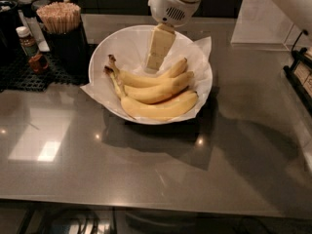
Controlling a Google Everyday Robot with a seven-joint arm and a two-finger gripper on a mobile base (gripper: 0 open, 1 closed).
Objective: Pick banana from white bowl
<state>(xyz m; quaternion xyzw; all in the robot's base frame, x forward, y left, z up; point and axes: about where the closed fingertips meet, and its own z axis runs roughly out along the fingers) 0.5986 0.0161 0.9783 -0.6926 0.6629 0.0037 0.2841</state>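
A bunch of three yellow bananas (156,91) lies in the white bowl (100,57), which is lined with crinkled white paper and stands on the grey counter. My gripper (155,65) hangs from the white arm over the back of the bowl. Its cream tip points down and sits just above and behind the bananas' upper ends. It holds nothing that I can see. All the bananas rest in the bowl.
A dark cup of wooden sticks (61,21) stands just left of the bowl, on a black mat (29,77) with a small bottle (25,39). A pale panel (265,16) stands at the back right. A dark rack (300,74) is at the right edge.
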